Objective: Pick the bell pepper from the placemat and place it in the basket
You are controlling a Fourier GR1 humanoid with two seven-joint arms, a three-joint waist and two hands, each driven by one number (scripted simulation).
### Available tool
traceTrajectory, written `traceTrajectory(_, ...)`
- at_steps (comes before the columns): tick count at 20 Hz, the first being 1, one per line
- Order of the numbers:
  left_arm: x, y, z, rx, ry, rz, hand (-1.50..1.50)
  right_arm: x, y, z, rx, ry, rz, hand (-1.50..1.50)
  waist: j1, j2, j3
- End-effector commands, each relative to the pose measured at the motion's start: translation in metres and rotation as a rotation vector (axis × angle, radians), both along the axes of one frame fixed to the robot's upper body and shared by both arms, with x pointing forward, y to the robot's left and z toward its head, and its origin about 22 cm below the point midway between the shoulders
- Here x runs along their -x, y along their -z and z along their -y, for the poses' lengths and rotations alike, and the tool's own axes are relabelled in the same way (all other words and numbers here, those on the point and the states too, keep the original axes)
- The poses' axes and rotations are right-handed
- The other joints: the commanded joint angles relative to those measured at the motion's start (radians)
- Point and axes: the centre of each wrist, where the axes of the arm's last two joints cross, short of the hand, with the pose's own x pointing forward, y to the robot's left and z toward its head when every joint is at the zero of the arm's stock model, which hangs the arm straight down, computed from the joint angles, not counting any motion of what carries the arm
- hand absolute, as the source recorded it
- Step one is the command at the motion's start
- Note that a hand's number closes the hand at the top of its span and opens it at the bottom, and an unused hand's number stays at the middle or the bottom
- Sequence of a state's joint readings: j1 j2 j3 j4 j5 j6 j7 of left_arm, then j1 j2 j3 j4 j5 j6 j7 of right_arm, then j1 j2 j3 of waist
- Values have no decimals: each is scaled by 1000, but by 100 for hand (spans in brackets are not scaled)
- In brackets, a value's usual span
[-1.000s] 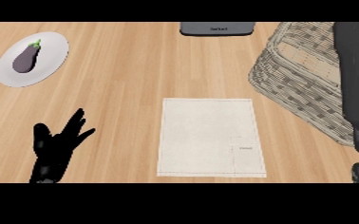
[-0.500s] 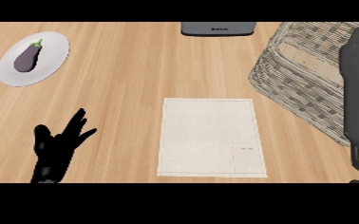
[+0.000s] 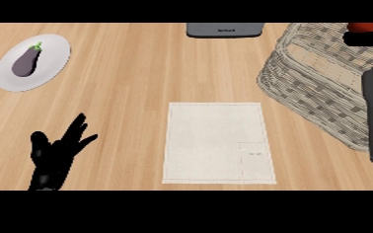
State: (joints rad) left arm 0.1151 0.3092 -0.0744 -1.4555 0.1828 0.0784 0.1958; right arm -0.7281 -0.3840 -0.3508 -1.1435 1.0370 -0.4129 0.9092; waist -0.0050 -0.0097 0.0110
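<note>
Bell pepper (image 3: pixel 360 27) above the basket (image 3: pixel 320 79), likely light and slick, wants cupping round its middle; whether the right hand (image 3: pixel 358 39) grasps it I cannot tell

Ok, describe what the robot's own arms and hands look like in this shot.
The left hand is all black, with slim tapered fingers and a thumb, matte, with no markings or cables showing; its forearm is cut off by the view's lower edge. On the right, only a dark strip of the right arm shows along the view's edge, and black fingers under the pepper over the basket; too little shows to describe further.
</note>
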Motion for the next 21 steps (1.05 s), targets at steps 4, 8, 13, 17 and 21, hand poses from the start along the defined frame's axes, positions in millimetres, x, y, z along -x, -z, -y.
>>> traceTrajectory(4, 16, 43, -2, 24, -20, -132, 0, 23, 3, 13, 55, -21, -24, -150, -7, 9, -12)
traceTrajectory(8, -5, 19, -5, 11, -6, -128, 0, 36, -11, 27, 64, 16, 55, -150, -4, 10, -11)
traceTrajectory(13, 13, 19, -7, -12, -26, -137, 0, 59, -32, 20, 27, 71, 191, -150, -5, 7, -12)
traceTrajectory(17, 22, 21, -1, 13, -16, -142, 0, 90, -37, 41, 4, 163, 217, -150, -8, 5, -11)
traceTrajectory(21, 19, 28, -6, 8, -36, -130, 0, 140, -44, 53, -14, 173, 207, -150, -36, 2, -12)
